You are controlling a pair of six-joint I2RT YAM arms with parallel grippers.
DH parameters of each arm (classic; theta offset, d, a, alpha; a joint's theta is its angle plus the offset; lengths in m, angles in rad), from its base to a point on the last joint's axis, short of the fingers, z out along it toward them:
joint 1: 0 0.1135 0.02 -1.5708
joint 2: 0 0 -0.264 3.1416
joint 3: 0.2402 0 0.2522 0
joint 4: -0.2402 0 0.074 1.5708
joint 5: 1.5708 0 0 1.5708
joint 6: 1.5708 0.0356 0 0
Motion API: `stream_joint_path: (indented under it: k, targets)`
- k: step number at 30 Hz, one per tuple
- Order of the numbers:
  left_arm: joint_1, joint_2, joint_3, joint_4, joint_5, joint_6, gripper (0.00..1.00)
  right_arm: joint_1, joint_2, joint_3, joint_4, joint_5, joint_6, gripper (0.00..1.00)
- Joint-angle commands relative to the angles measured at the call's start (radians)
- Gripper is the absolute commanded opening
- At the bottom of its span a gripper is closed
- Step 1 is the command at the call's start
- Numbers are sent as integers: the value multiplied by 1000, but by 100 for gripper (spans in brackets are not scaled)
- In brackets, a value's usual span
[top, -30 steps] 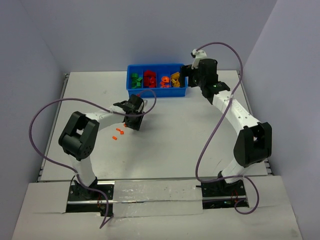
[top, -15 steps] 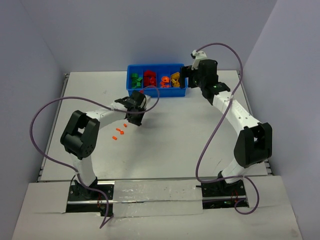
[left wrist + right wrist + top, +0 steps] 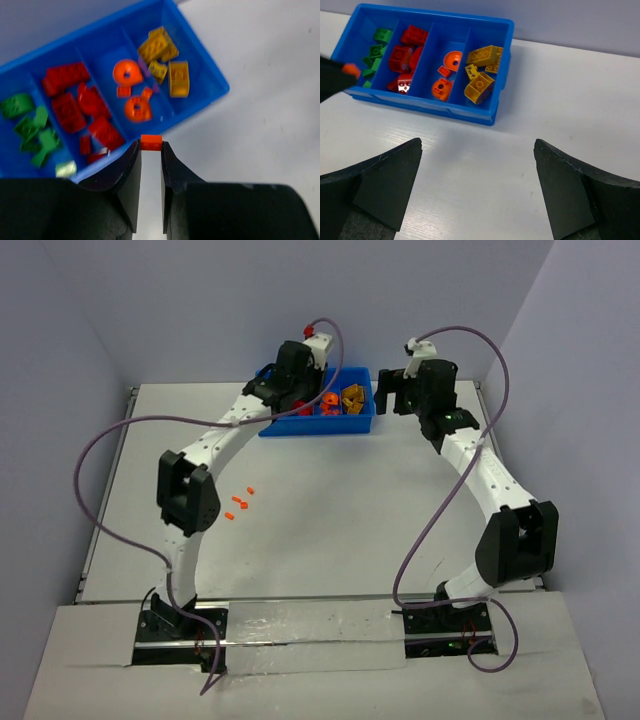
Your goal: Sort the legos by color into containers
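- My left arm (image 3: 215,445) rises from its base at the near edge, folds at the elbow and reaches out long and diagonal toward the far side, its wrist above the left part of the tray.
- A few small orange legos (image 3: 240,502) lie loose on the table (image 3: 330,510), just right of that arm's elbow and well apart from the tray.
- The left gripper (image 3: 150,150) has its jaws nearly together, pinching a small orange brick (image 3: 151,142) at the fingertips; in its wrist view the brick lines up with the tray's near wall.
- The blue tray (image 3: 420,102) sits at the far side of the table, its compartments holding, left to right, green, red, orange and yellow pieces.
- The right gripper (image 3: 477,145) is spread wide with nothing between its fingers, hanging over bare table beside the tray's right end.
- My right arm (image 3: 480,470) bends at the elbow near the right edge and leans in toward the tray.
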Motion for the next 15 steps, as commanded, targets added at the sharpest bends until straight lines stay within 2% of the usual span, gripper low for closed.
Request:
stream_joint_path:
  k: [1,6,11,15]
  targets:
    - [1,170,169,67,18,-8,0,-43,-67,-32,-2,11,-4,100]
    - [18,234,144,263,-2,-26,0,-72,-85,-60,-5,6,3,100]
    - [49,324,191,322,7,-59,1,-83,-84,-74,-7,-4,2,100]
    - [66,351,192,362,18,-63,15,-84,-77,-75,-8,-15,5,100]
